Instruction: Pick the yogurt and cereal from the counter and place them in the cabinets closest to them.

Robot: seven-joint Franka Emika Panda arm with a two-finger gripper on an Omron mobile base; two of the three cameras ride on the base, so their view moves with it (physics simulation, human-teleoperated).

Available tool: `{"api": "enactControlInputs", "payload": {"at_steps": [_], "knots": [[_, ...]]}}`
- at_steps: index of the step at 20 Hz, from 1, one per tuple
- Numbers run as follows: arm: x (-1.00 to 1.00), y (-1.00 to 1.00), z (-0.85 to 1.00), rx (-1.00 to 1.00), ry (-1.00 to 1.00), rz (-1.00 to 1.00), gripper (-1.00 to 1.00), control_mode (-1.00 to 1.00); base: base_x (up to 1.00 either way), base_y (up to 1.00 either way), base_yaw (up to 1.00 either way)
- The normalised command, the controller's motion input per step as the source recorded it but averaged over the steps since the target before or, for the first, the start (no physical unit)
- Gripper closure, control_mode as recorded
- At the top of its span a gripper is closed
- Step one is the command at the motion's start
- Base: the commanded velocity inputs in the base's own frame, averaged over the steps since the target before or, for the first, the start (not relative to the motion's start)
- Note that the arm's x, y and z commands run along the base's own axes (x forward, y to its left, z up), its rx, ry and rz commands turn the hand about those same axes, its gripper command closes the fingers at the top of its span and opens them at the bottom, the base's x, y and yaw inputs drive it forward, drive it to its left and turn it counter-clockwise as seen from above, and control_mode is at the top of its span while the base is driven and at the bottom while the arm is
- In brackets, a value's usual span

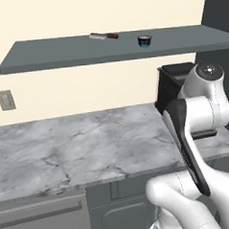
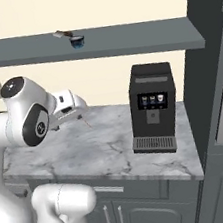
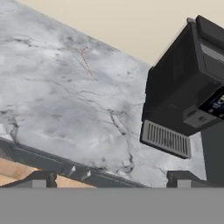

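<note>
The yogurt [image 1: 144,40], a small dark blue cup with a pale top, stands upright on the long grey-blue cabinet shelf [image 1: 45,52]; the right base view shows the yogurt [image 2: 77,41] on the same cabinet slab [image 2: 137,34]. The cereal is out of view. My gripper [image 3: 111,180] is open, its fingertips [image 3: 40,178] wide apart with nothing between them. It hangs over the marble counter [image 3: 57,100], near the front edge and left of the coffee machine. My white hand [image 2: 68,106] sits well below the shelf.
A black coffee machine [image 2: 152,108] stands on the counter at the right, next to a tall dark cabinet column [image 2: 213,68]. A knife [image 1: 104,36] lies on the shelf left of the yogurt. A light switch [image 1: 5,100] is on the wall.
</note>
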Motion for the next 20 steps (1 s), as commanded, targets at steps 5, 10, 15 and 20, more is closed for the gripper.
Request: {"api": "enactControlInputs", "payload": {"at_steps": [5, 10, 15, 20], "knots": [[0.00, 0.00, 0.00, 0.00, 0.00, 0.00, -1.00, 1.00, -0.59, -0.07, 0.00], [0.00, 0.00, 0.00, 0.00, 0.00, 0.00, -1.00, 1.00, -0.60, -0.09, -0.01], [0.00, 0.00, 0.00, 0.00, 0.00, 0.00, -1.00, 1.00, -0.55, -0.06, -0.01], [0.00, 0.00, 0.00, 0.00, 0.00, 0.00, -1.00, 1.00, -0.42, -0.01, 0.00]]}}
